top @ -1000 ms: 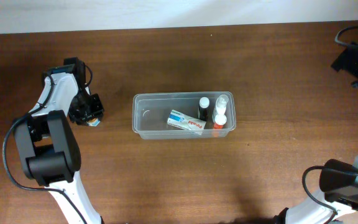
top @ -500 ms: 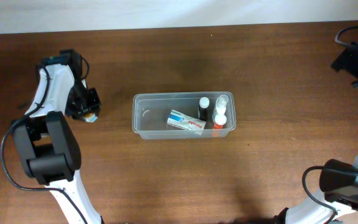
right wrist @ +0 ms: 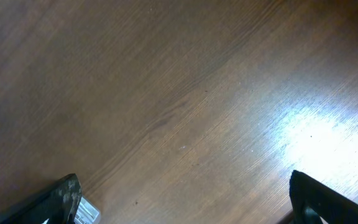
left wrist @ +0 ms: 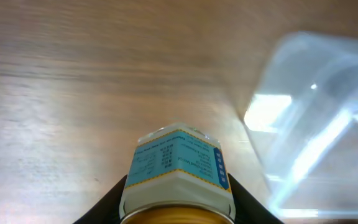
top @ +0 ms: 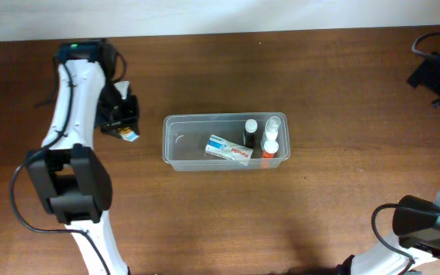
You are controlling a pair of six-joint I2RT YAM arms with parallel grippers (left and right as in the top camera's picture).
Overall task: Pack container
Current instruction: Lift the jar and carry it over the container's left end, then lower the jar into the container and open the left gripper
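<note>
The container (top: 173, 156) holds a small box and bottles (top: 270, 141) in its right end; a jar (top: 131, 135) is left of it.

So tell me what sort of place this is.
Probably a robot lab bench rather than a home: a left arm and a right arm flank a wooden table, the left fingers gripping a blue-labelled bottle beside a clear container of medicines.

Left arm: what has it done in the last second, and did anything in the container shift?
The left gripper, shut on the small blue-labelled bottle, has swung right toward the container and slightly toward the table's far edge, carrying the bottle along. The container, the medicine box and small bottles inside it, and the right gripper have stayed put.
</note>
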